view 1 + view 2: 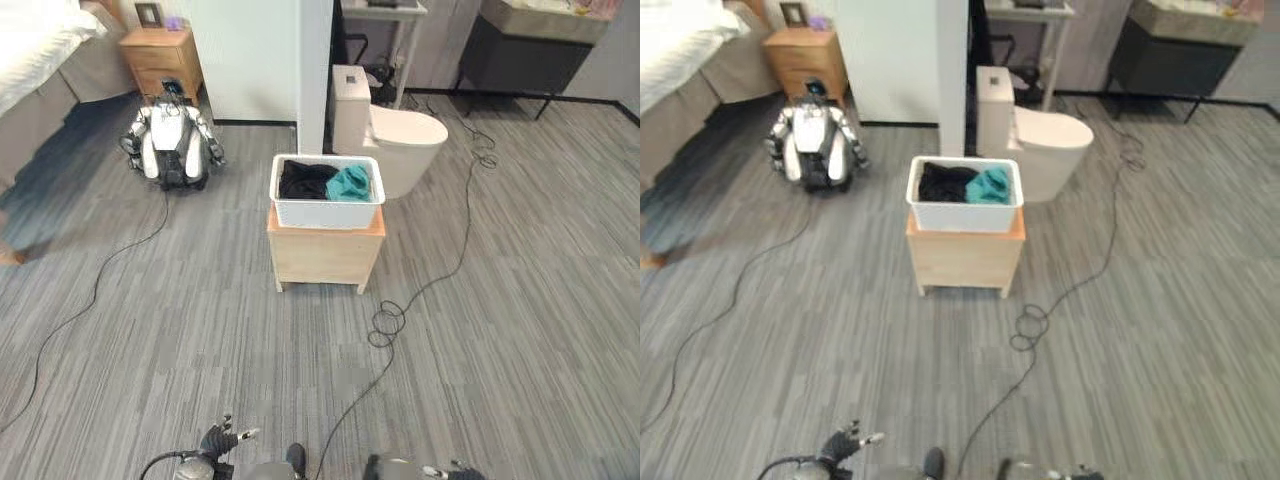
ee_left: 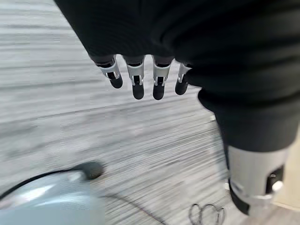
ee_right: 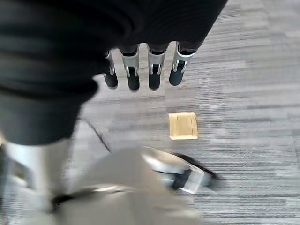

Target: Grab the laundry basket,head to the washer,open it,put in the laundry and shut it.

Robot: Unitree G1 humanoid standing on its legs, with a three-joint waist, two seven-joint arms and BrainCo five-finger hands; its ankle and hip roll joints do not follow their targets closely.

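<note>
A white rectangular laundry basket point(image 1: 326, 203) sits upright on a small light wooden table point(image 1: 324, 253), holding black laundry point(image 1: 303, 180) on its left and teal laundry point(image 1: 350, 184) on its right.

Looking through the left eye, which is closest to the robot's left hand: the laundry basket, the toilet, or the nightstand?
From the left hand, low in the view:
1. Laundry basket, straight ahead on a wooden stand.
2. Toilet, behind the basket, slightly right.
3. Nightstand, far back left.

1 basket point(image 1: 326, 211), 1 stool point(image 1: 325, 254), 1 toilet point(image 1: 395, 138), 1 nightstand point(image 1: 161, 58), 2 garments.
</note>
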